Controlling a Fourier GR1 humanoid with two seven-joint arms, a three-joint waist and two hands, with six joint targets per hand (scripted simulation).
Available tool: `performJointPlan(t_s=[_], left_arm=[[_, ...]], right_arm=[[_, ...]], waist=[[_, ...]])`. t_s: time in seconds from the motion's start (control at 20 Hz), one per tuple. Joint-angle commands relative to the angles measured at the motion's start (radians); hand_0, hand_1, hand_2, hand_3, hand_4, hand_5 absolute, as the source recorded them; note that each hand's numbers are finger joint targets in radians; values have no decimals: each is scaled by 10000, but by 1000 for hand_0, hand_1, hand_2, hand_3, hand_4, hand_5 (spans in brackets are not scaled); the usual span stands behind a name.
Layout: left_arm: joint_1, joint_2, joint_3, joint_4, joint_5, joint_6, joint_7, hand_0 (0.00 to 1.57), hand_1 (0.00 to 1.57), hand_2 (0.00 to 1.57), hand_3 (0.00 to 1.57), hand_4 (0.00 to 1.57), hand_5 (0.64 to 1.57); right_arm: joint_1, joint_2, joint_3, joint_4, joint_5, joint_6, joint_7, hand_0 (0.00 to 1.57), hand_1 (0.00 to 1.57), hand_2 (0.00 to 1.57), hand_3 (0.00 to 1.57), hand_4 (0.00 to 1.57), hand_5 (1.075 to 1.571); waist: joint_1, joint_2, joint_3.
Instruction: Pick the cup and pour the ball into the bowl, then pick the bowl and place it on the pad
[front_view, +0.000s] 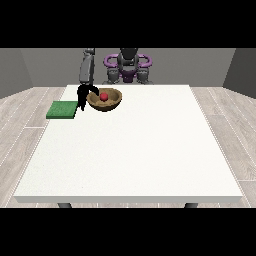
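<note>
A brown wooden bowl (111, 100) sits at the far left of the white table (135, 150), with a red ball (103, 96) inside it. The black hand at the view's left (82, 95) hangs from a grey forearm and is at the bowl's left rim, with fingers curled over that rim. A green pad (62, 109) lies flat just left of the hand and bowl, at the table's left edge. No cup shows anywhere. No hand shows at the view's right. Whether the bowl rests on the table or is slightly raised is unclear.
The robot's torso (128, 67) stands behind the table's far edge. The table's left edge runs close to the pad. Wooden floor surrounds the table.
</note>
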Motion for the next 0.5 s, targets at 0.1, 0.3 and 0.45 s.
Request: performJointPlan(t_s=[0.1, 0.3, 0.45], left_arm=[[-71, 826, 549, 316, 442, -482, -129, 0, 0, 0, 0, 1023, 1540], [-336, 676, 501, -141, 550, -331, -128, 0, 0, 0, 0, 1018, 1533], [-439, 868, 640, -127, 800, -454, 120, 0, 0, 0, 0, 1028, 1529]], right_arm=[[-608, 412, 239, 489, 170, -411, 27, 0, 0, 0, 0, 477, 1547], [101, -153, -277, 1095, 303, -1541, 750, 1482, 1482, 1571, 449, 621, 1491], [622, -787, -254, 927, 785, -2088, 719, 1571, 1571, 1571, 1571, 944, 1471]], waist=[[122, 554, 231], [413, 1251, 231], [531, 1221, 220]])
